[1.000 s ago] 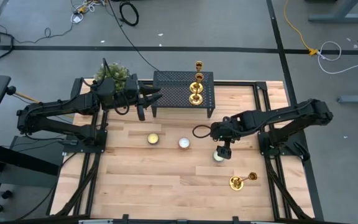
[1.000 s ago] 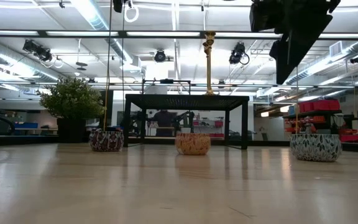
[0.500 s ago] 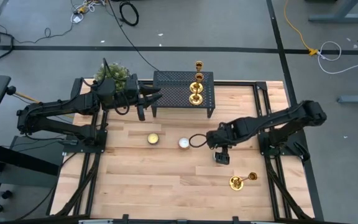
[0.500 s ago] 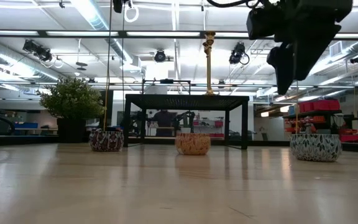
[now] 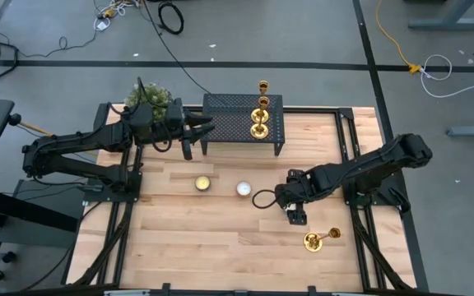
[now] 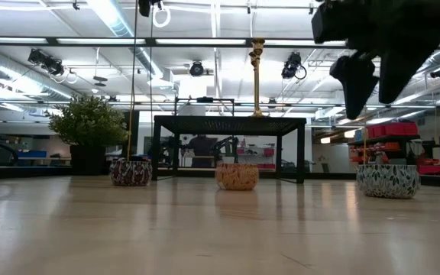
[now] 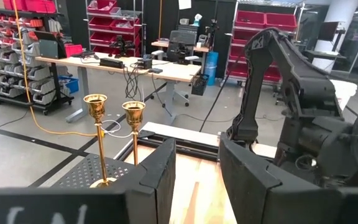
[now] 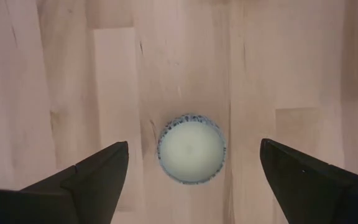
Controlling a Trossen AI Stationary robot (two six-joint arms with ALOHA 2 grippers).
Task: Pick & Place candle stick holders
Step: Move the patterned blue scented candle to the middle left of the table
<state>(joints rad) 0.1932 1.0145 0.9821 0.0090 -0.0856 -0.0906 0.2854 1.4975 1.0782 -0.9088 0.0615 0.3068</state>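
Two gold candle stick holders (image 5: 260, 117) stand upright on their round bases on a black mesh stand (image 5: 229, 115) at the table's far edge; the left wrist view shows their cups (image 7: 114, 109). A third holder (image 5: 319, 239) stands upright on the wood near the right front. My right gripper (image 5: 295, 212) hangs open, pointing down over a small speckled candle jar (image 8: 191, 155), well above it and clear of it. My left gripper (image 7: 197, 180) waits level beside the stand's left end, open, with nothing between its fingers.
Two more candle jars (image 5: 202, 184) (image 5: 243, 189) sit mid-table. A potted plant (image 5: 151, 97) stands at the far left corner behind my left arm. Bare wood lies along the near edge and the left front.
My right gripper has gone toward the table's near edge and sunk a little, rolling slightly, and now covers the candle jar in the high view. It has stayed open.
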